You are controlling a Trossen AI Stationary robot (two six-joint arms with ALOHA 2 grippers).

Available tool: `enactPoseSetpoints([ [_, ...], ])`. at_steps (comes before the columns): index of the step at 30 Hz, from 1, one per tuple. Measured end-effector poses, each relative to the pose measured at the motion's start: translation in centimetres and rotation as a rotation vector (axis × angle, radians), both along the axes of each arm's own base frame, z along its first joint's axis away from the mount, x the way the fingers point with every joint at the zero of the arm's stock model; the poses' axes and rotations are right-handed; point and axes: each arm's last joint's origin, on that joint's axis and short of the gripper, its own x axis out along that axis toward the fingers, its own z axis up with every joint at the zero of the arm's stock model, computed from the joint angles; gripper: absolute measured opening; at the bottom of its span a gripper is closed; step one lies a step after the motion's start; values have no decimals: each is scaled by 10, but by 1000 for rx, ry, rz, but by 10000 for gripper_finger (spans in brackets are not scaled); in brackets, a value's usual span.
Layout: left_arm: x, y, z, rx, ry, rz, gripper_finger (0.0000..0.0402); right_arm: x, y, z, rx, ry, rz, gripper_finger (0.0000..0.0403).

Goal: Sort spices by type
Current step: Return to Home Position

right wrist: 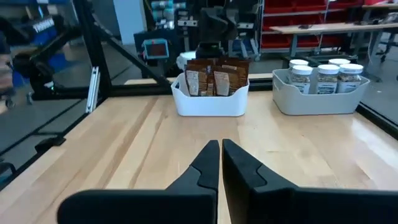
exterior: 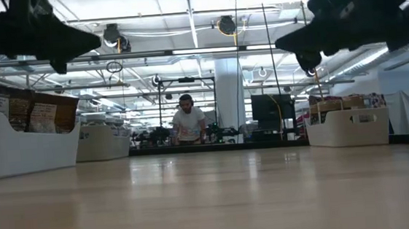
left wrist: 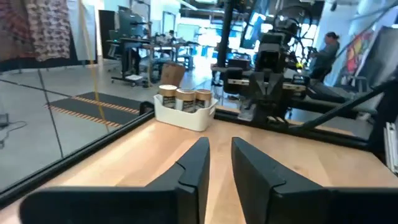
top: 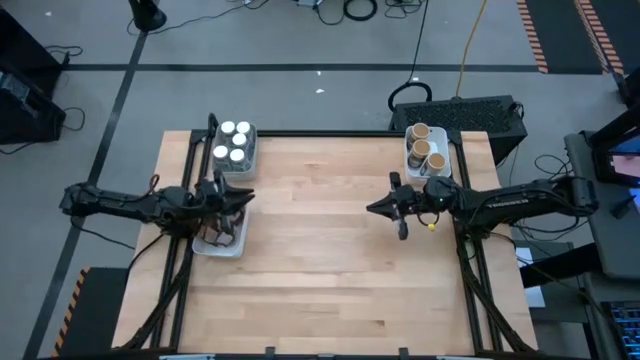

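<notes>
Landmark: packet tray [right wrist: 210, 107], white, on the left arm's side of the counter [top: 330, 270].

Brown packets [right wrist: 212, 79]: stand upright inside the packet tray. Count not readable, as they overlap. From above, the left arm covers much of this tray. Only the end away from the grey tray shows clearly.

Left pincer [top: 250, 197]: hangs above the packet tray's far end, clear of the wood, pointing across the counter. Fingers [left wrist: 194, 167] stand a narrow gap apart with bare wood visible between them. Nothing held.

White-lidded jars [top: 233, 141]: five lids counted from above, in the grey tray [right wrist: 318, 104] just beside the packet tray. Labels too small to read.

Cork-topped jars [left wrist: 177, 98]: three in a row, in a white tray [left wrist: 186, 118] well apart from the packet tray, across the counter on the right arm's side. From above, that tray's one end meets the right arm's outline. Cannot tell whether anything lies hidden there.

Right pincer [top: 372, 208]: well apart from the packet tray, facing it across the counter and raised off the wood. Fingers pressed all but together, empty.

Low view: both pincers are dark shapes cut off by the top edge, and the finger gaps are not readable there. Only the packet tops clear the packet tray's wall. A person [exterior: 188, 121] stands far behind the counter, with no detail to make out.
</notes>
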Motion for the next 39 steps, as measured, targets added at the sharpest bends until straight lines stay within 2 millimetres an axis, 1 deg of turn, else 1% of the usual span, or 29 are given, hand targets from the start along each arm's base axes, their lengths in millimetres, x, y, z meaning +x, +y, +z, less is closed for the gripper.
enactPoseSetpoints([
  [5, -7, 3, -8, -17, 22, 5, 49, -7, -4, -13, 39, 20, -27, 0],
  [7, -10, 4, -8, -30, 25, 9, 41, -9, -5, -15, 51, 34, -5, 0],
  [10, -15, 4, -9, -32, 26, 10, 30, -13, -8, -14, 58, 51, 4, 0],
  [14, -22, 5, -12, -56, 34, 13, 20, -23, -14, -10, 57, 67, -44, 0],
  [19, -30, 6, -13, -78, 15, 39, 10, -36, -15, -2, 43, 51, -70, 0],
  [23, -30, 7, -15, -88, 39, 53, 8, -42, -14, -2, 49, 73, -73, 0],
  [28, -26, 6, -25, -100, -2, 35, 7, -43, -14, -3, 65, 88, -72, 0],
  [31, -23, 6, -30, -93, -45, 29, 7, -43, -13, -1, 59, 64, -49, 0],
  [35, -23, 5, -30, -79, -48, 12, 7, -42, -11, 3, 38, 25, 29, 0],
  [39, -23, 6, -31, -86, -47, 32, 7, -42, -11, 4, 28, 16, 31, 0],
])
